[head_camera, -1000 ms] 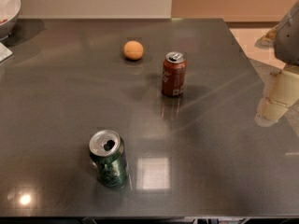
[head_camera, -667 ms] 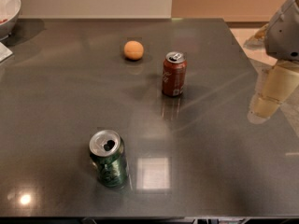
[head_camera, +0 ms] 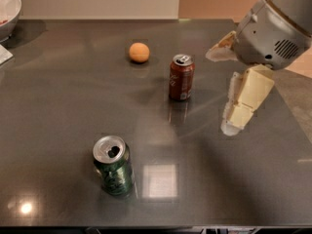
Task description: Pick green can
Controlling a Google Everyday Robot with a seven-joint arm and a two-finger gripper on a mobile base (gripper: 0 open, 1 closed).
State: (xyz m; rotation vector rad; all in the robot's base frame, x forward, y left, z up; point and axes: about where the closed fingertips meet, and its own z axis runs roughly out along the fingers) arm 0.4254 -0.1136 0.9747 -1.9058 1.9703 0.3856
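The green can (head_camera: 113, 165) stands upright on the dark table (head_camera: 58, 106) near the front, left of centre, with its silver top opened. My gripper (head_camera: 220, 92) hangs over the right part of the table, well to the right of the green can and farther back. Its two cream fingers (head_camera: 243, 101) are spread apart and hold nothing. The gripper is closest to the red-brown cola can, just to that can's right.
A red-brown cola can (head_camera: 181, 77) stands upright mid-table. An orange ball (head_camera: 139, 52) lies behind it to the left. A white bowl (head_camera: 7, 9) sits at the far left corner. The table's right edge (head_camera: 292, 111) runs under the arm.
The arm has moved in from the right edge toward the left, over the table, and now stands near the cola can. The cans and the ball have not moved.
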